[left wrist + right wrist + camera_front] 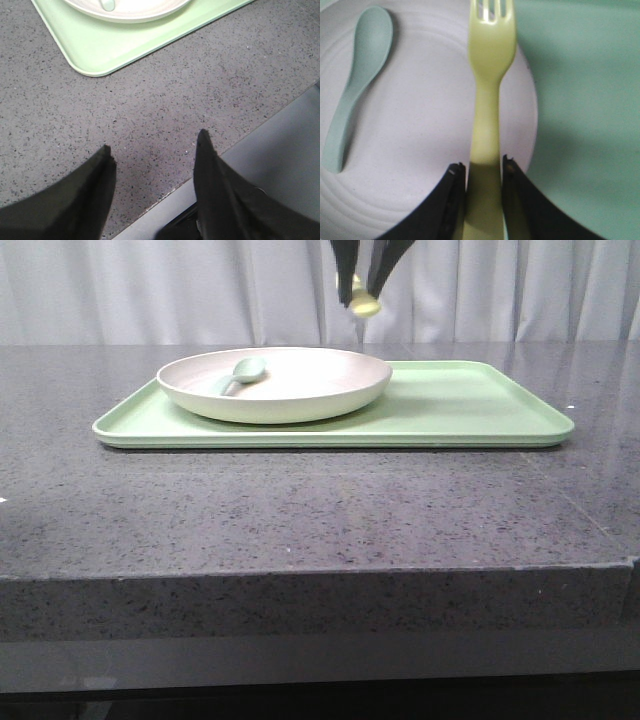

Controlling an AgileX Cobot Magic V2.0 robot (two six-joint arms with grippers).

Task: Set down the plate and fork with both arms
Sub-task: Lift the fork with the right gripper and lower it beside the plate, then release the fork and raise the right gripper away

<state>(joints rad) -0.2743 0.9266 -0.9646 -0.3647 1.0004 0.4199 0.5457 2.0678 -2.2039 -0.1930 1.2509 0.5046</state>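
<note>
1. Fork (487, 95) clamped by its handle in the right gripper (482, 172), tines pointing away from the gripper; in the front view only its pale yellow end (364, 306) shows between the dark fingers at the upper middle of the frame, high above everything else.

2. Directly beneath it lies the plate (275, 385). In the right wrist view the fork's long axis runs over the plate's right-hand portion, close to the rim, with the green tray (580, 100) filling the right of that frame. So the drop is not straight down: the fork is to go further right and down onto the bare right part of the tray, beside the plate (my reading, not a certainty).

3. The plate sits on the left half of the tray (480, 410), which rests on the grey speckled worktop (300, 510).

4. A grey-green spoon (240, 373) already lies in the plate, left of centre in the front view and at the upper left of the right wrist view, well apart from the fork's line. It should not obstruct the descent.

5. The left gripper (152, 150) hangs spread apart and holding nothing over bare worktop near its edge, with a tray corner (90, 55) and the plate's rim (130, 12) at the top of its view. The right arm is clearly the one placed to act.
</note>
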